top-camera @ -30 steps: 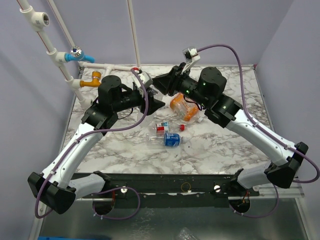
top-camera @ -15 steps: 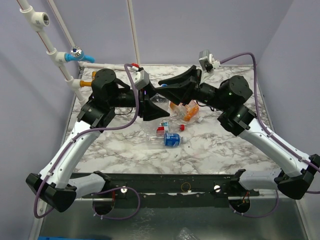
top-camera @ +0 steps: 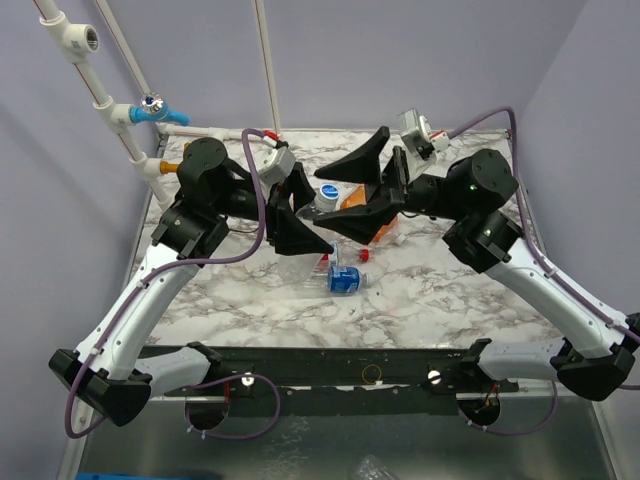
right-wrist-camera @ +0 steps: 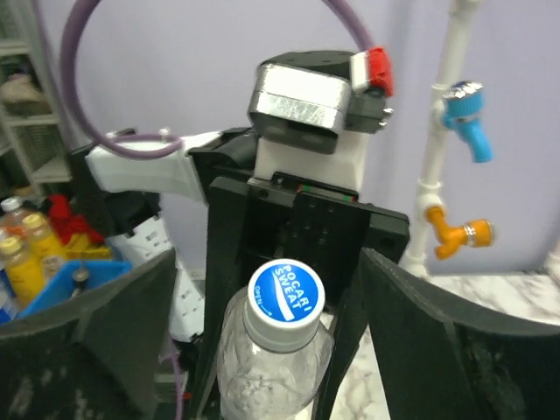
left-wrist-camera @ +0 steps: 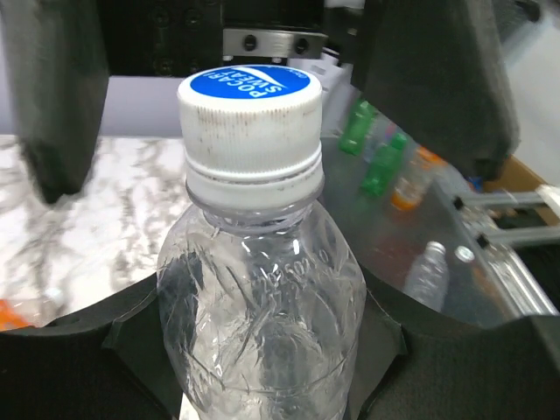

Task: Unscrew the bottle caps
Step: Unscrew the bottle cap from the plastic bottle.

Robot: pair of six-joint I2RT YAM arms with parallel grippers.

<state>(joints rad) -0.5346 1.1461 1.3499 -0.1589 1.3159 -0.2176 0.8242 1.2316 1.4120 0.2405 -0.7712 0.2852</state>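
Top view: my right jaws [top-camera: 345, 203] have just sprung wide and now straddle the blue-and-white cap [top-camera: 327, 192] without touching it. My left jaws [top-camera: 305, 215] stay clamped on the clear bottle [top-camera: 318, 207], held up over the far middle of the worktop [top-camera: 450, 290].

Left wrist: the cap [left-wrist-camera: 249, 114] sits square on the neck, with my right fingers [left-wrist-camera: 437, 79] standing clear on either side.

Right wrist: the cap [right-wrist-camera: 286, 302] is centred in the open gap. I take this as a release to re-grip for another twist, since this cap is not off yet.
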